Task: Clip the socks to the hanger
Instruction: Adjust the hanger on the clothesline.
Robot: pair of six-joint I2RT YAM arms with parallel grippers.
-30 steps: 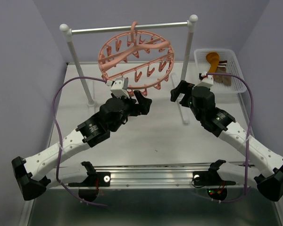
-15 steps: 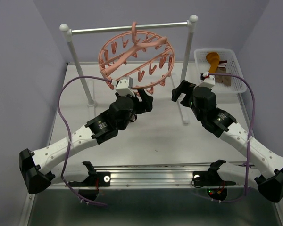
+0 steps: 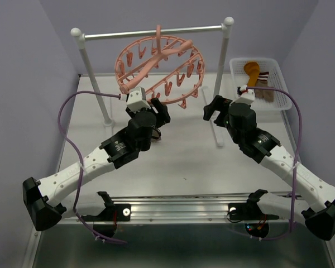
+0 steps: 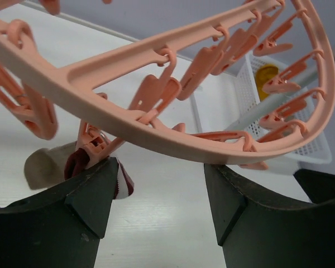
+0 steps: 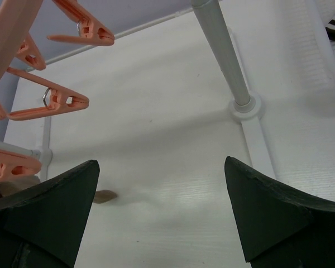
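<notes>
The salmon-pink hanger [image 3: 159, 56] hangs by its hook from the rail, tilted. In the left wrist view its rim [image 4: 156, 131] and clips run just above my fingers. A brown sock [image 4: 44, 164] with a dark red and white cuff hangs at a clip [image 4: 94, 146], right beside my left finger. My left gripper [image 3: 159, 114] [image 4: 159, 167] is open under the rim, with nothing between the jaws. My right gripper [image 3: 210, 109] [image 5: 161, 163] is open and empty over the table, right of the hanger. More socks, one mustard-orange [image 3: 252, 70], lie in the basket.
The metal rail [image 3: 156, 32] rests on two white posts [image 3: 92, 72] [image 3: 220, 61]; the right post's foot [image 5: 243, 106] is close ahead of my right gripper. A white basket [image 3: 273, 67] stands at the back right. Hanger clips [image 5: 50, 100] dangle left of my right gripper.
My left gripper has moved back to the hanger's near rim. The hanger has swung and tilted. The right arm has barely moved.
</notes>
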